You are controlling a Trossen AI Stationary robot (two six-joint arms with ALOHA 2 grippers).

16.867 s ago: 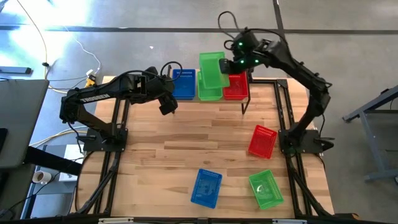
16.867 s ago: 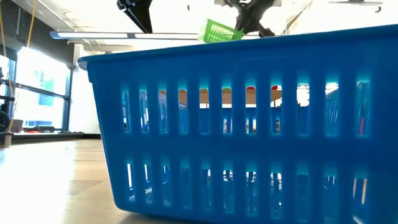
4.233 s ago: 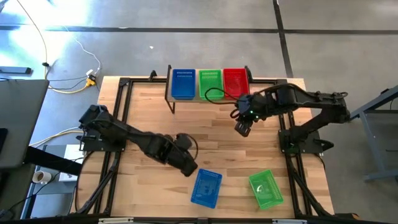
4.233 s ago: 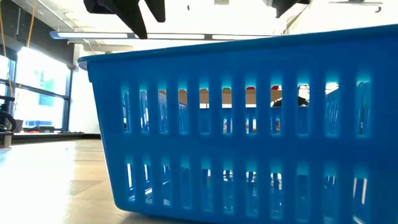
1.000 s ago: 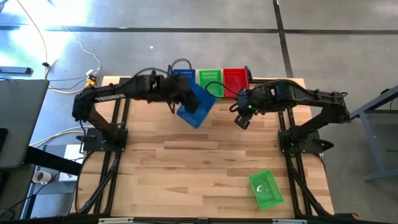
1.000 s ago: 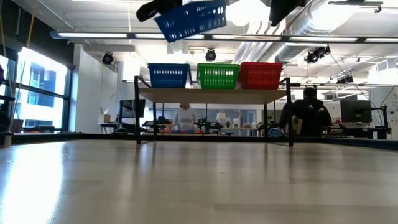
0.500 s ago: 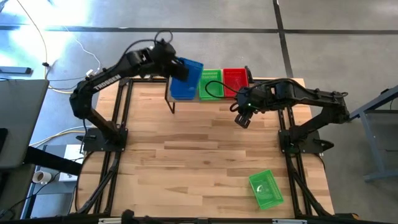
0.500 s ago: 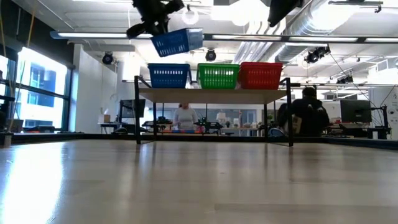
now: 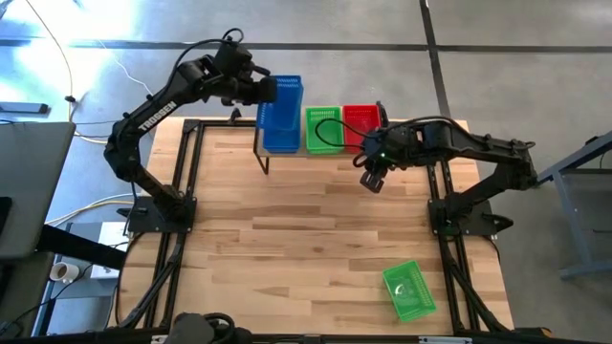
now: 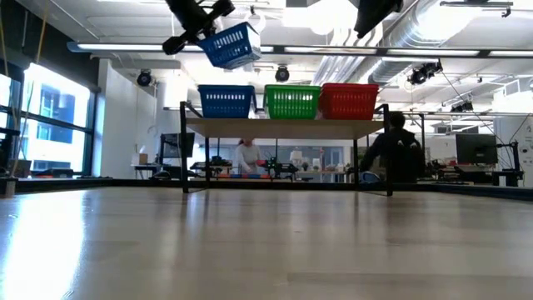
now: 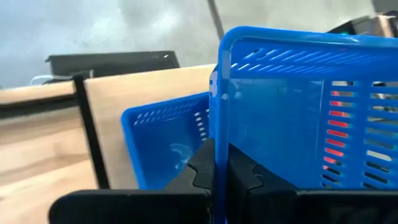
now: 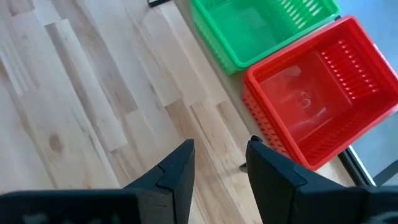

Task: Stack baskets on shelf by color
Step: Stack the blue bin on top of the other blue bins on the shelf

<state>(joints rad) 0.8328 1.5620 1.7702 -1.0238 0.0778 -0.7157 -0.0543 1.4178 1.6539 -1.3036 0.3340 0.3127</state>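
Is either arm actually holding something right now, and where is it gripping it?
The left gripper pinches a blue basket by its rim; the right gripper is empty.

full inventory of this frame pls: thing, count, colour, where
Perforated plastic basket, held: 1, blue, tilted in the air above the shelf's blue stack, clamped by the left end effector.
Baskets on the shelf: blue stack, green stack, red stack, side by side; the count per stack is not clear.
Loose basket: 1, green, on the tabletop's near right part.
Shelf: 1, light wood on black legs, at the table's far edge.
Tabletop: 1, light wood planks.
People: 2, in the room behind.
Left end effector: gripping the held basket's rim.
Right end effector: open, empty, hovering in front of the shelf.
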